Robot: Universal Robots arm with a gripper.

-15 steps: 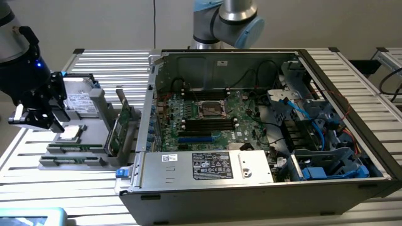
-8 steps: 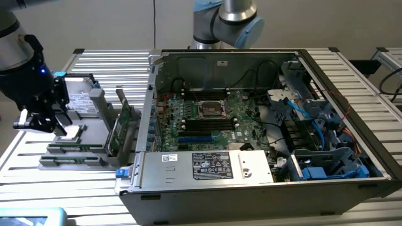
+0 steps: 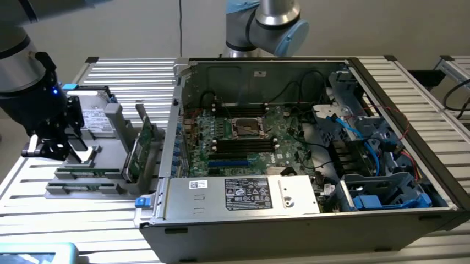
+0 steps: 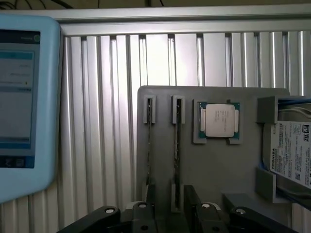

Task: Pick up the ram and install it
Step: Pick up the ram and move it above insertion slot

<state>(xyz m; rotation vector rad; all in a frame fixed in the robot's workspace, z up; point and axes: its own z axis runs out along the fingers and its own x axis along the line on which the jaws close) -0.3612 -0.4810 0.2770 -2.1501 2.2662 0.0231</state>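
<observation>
Two ram sticks stand edge-on in the slots of a grey holder (image 4: 214,165): one ram stick (image 4: 177,145) and a second (image 4: 149,145) beside it. My gripper (image 4: 170,211) hovers just above the holder with its dark fingers (image 4: 194,201) apart on either side of the first stick's near end, nothing between them. In the exterior view the gripper (image 3: 55,149) hangs over the holder (image 3: 85,181) at the exterior view's left. The open computer case (image 3: 411,220) lies to the right, with its motherboard (image 3: 220,129) and black memory slots (image 3: 242,144).
On the holder sit a processor chip (image 4: 218,120) and a hard drive (image 4: 291,153). A broader green card (image 3: 144,144) stands upright in the holder, at its side nearest the case. A light blue tablet (image 4: 24,102) lies on the ribbed table (image 4: 107,121). Cables and a blue drive cage fill the case's right side.
</observation>
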